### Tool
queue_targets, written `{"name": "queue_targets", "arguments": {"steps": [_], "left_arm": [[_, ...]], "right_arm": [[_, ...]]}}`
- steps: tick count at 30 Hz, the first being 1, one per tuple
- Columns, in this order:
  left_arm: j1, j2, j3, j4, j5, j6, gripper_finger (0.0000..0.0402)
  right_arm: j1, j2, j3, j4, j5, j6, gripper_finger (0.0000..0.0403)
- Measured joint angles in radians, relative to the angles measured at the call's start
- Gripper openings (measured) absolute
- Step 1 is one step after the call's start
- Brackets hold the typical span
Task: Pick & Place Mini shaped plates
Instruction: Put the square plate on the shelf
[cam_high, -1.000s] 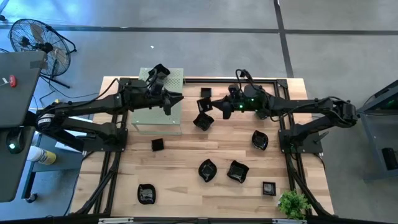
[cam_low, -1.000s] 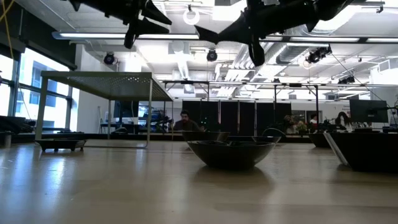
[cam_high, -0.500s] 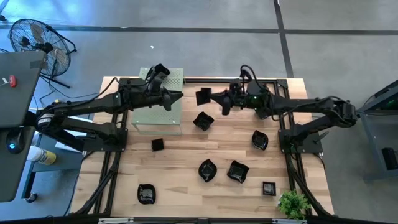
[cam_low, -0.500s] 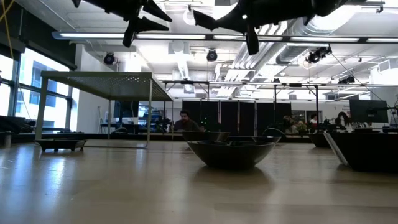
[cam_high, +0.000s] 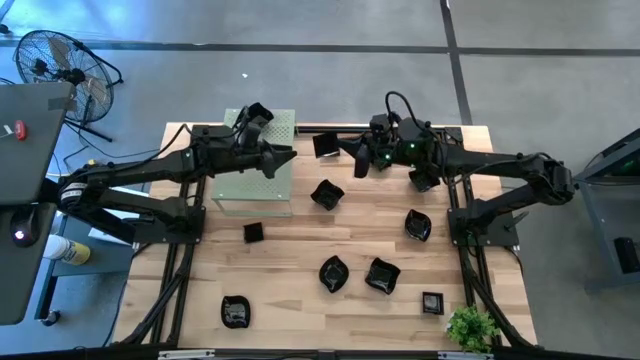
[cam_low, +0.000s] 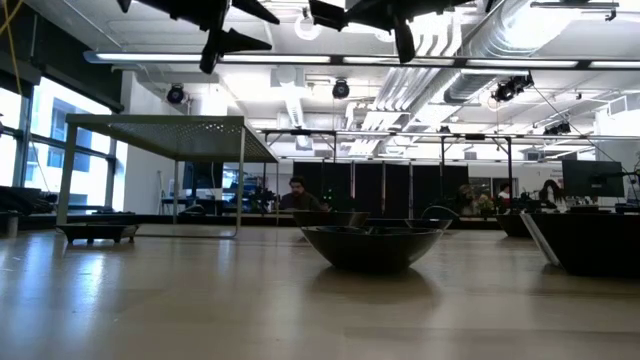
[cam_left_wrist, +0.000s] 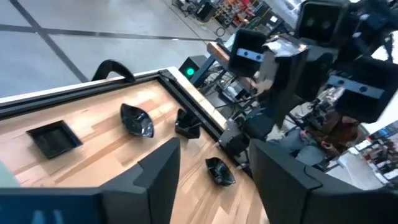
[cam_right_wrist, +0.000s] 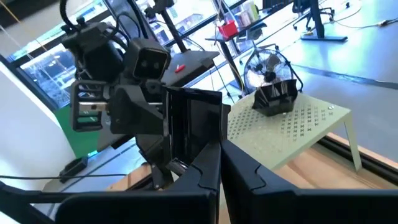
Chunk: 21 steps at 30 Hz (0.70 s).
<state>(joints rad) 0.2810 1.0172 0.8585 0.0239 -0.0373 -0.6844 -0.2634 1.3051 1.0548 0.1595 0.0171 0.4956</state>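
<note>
1. The table (cam_high: 300, 305) carries loose plates across its middle and near side, among them a wavy one (cam_high: 327, 193) and a tiny square (cam_high: 253, 232).
2. The board (cam_high: 240, 195) stands at the far left; the right wrist view shows one dish (cam_right_wrist: 277, 98) already on it.
3. The left gripper (cam_high: 287, 155) hovers over the board's right edge, fingers apart and empty.
4. The right gripper (cam_high: 345, 150) is clamped on a square plate (cam_high: 325, 145), held in the air just right of the board, well above the table.
5. To place it well, I judge the right arm should carry the plate level over a bare patch of board, clear of the left gripper and the dish, lower until it rests, then let go.
6. Since a second ago, the right gripper has lifted the plate up and toward the table's far edge, away from the wavy plate. The left fingers have spread slightly wider, and that arm has barely moved.
</note>
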Motion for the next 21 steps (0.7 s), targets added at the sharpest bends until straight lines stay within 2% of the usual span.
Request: {"name": "queue_targets", "arguments": {"steps": [5,12,16,21], "left_arm": [[-0.009,0.016,0.0,0.06,0.001,-0.001,0.0197],[-0.08,0.102,0.051,0.097,-0.062,0.027,0.0198],[-0.086,0.145,0.124,0.052,-0.15,0.032,0.0198],[-0.085,0.197,0.198,-0.037,-0.179,0.025,0.0198]], "right_arm": [[0.0,0.005,-0.002,-0.004,0.002,-0.002,0.0],[0.0,0.005,-0.002,-0.026,0.066,-0.008,0.0],[0.002,0.005,-0.004,-0.054,0.094,-0.025,0.0],[0.003,0.005,-0.004,-0.051,0.099,-0.031,0.0]]}}
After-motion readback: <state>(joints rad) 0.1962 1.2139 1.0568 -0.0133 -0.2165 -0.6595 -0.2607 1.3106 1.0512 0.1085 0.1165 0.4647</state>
